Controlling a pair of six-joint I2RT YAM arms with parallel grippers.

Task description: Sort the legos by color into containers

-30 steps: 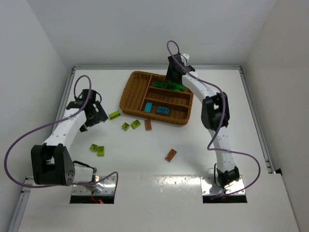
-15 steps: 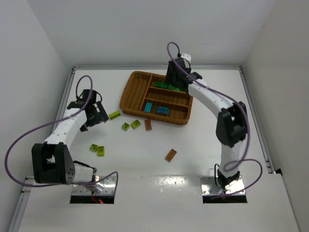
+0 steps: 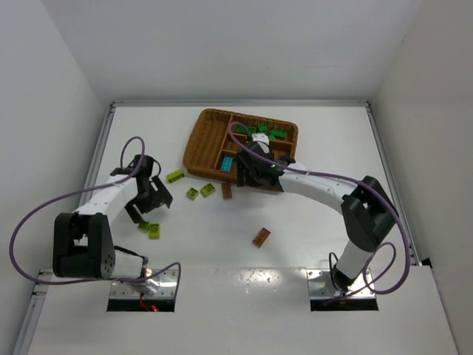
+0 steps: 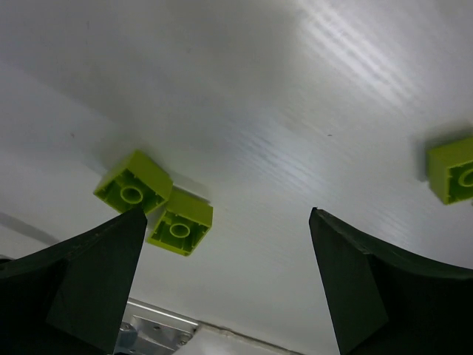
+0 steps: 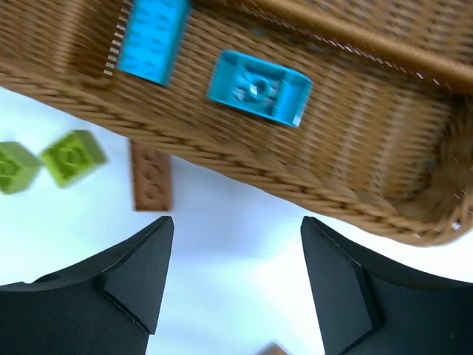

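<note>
On the white table (image 3: 310,222), the tray (image 3: 194,144) sits far and loose bricks (image 3: 261,237) lie nearer. Left wrist: your left gripper (image 4: 225,274) gapes empty over two touching lime bricks (image 4: 179,228); closing may catch both. Right wrist: your right gripper (image 5: 236,274), released and empty, hangs near the brown brick (image 5: 150,185) beside the tray and may snag wicker.

Sorting scene from above.
Left gripper (image 3: 146,213) hovers just above a lime pair (image 3: 150,229) on the table (image 3: 222,251); right gripper (image 3: 246,176) hangs over the wicker tray (image 3: 194,146), beside a blue brick (image 3: 227,163).
</note>
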